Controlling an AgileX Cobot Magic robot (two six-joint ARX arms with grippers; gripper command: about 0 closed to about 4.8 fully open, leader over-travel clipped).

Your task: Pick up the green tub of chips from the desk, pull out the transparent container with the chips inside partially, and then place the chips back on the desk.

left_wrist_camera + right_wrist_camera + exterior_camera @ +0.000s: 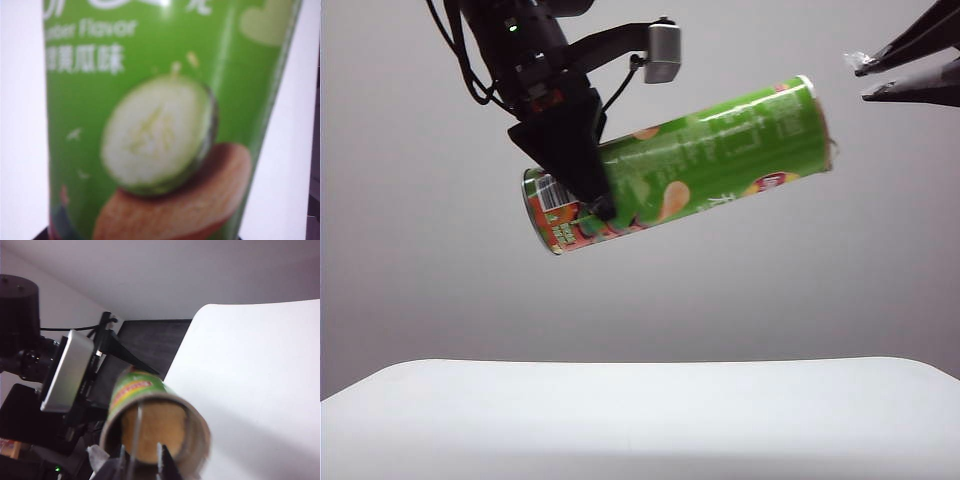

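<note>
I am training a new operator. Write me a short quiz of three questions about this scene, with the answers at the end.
1. True or false: the green tub of chips lies on the desk.
2. Choose one: the left claw grips the tub near A) its barcode end, B) its middle, C) its open end.
3. Fill in: the right claw, up beside the tub's open end, has its jaws ____.
Key: 1. False; the tub hangs tilted in the air above the desk. 2. A. 3. Apart; it is not touching the tub.
</note>
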